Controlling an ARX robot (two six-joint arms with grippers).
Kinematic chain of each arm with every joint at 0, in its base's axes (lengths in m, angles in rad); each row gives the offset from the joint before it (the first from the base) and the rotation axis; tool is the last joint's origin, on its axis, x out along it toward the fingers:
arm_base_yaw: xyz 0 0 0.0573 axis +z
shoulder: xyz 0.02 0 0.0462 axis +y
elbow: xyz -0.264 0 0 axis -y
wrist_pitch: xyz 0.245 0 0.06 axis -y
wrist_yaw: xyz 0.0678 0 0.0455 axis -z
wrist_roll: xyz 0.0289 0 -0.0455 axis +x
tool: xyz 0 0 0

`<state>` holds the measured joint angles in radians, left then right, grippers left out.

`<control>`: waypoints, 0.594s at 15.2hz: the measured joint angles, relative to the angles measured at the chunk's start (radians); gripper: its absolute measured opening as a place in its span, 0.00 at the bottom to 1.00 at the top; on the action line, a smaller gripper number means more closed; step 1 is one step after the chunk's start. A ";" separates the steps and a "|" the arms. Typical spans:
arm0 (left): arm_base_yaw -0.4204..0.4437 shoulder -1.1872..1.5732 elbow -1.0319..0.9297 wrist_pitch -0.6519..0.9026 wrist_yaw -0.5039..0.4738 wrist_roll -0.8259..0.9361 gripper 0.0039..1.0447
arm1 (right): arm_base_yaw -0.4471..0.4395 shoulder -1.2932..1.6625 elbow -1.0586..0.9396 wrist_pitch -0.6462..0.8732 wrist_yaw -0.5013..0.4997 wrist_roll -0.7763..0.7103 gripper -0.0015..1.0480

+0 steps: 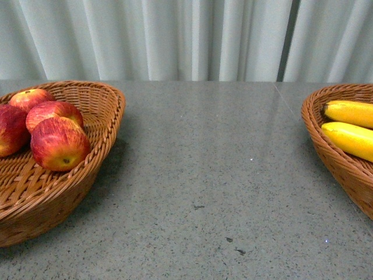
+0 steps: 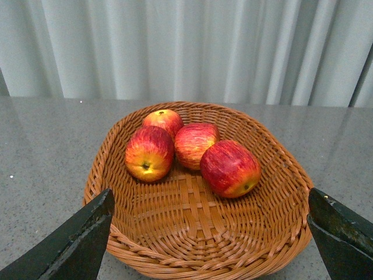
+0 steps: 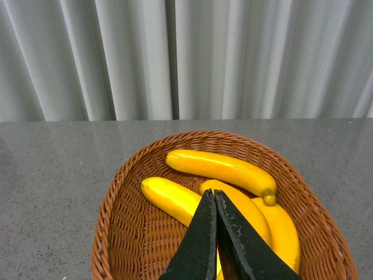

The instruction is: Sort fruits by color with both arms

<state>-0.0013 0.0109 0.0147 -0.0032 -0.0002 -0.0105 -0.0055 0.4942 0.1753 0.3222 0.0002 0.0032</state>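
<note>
Several red apples streaked with yellow (image 1: 59, 144) lie in a wicker basket (image 1: 111, 116) at the left. Two yellow bananas (image 1: 349, 139) show in a second wicker basket (image 1: 332, 160) at the right edge. Neither arm shows in the front view. In the left wrist view my left gripper (image 2: 210, 201) is open and empty, its fingers (image 2: 81, 239) spread wide at the near rim of the apple basket (image 2: 175, 239), apart from the apples (image 2: 230, 168). In the right wrist view my right gripper (image 3: 213, 193) is shut and empty over the bananas (image 3: 218, 167) in their basket (image 3: 125, 233).
A grey speckled table (image 1: 204, 175) stretches bare between the two baskets. A pale pleated curtain (image 1: 175, 35) hangs behind the table's far edge. A few small dark specks (image 1: 236, 248) mark the tabletop near the front.
</note>
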 joint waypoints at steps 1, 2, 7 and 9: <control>0.000 0.000 0.000 0.000 0.000 0.000 0.94 | 0.000 -0.021 -0.018 0.000 0.000 0.000 0.02; 0.000 0.000 0.000 0.000 0.000 0.000 0.94 | 0.000 -0.044 -0.041 -0.008 0.000 0.000 0.02; 0.000 0.000 0.000 0.000 0.000 0.000 0.94 | 0.000 -0.157 -0.107 -0.059 0.000 0.000 0.02; 0.000 0.000 0.000 0.000 0.000 0.000 0.94 | 0.000 -0.196 -0.123 -0.081 0.000 0.000 0.02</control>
<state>-0.0013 0.0109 0.0147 -0.0032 -0.0002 -0.0105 -0.0055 0.2981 0.0525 0.2413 0.0006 0.0032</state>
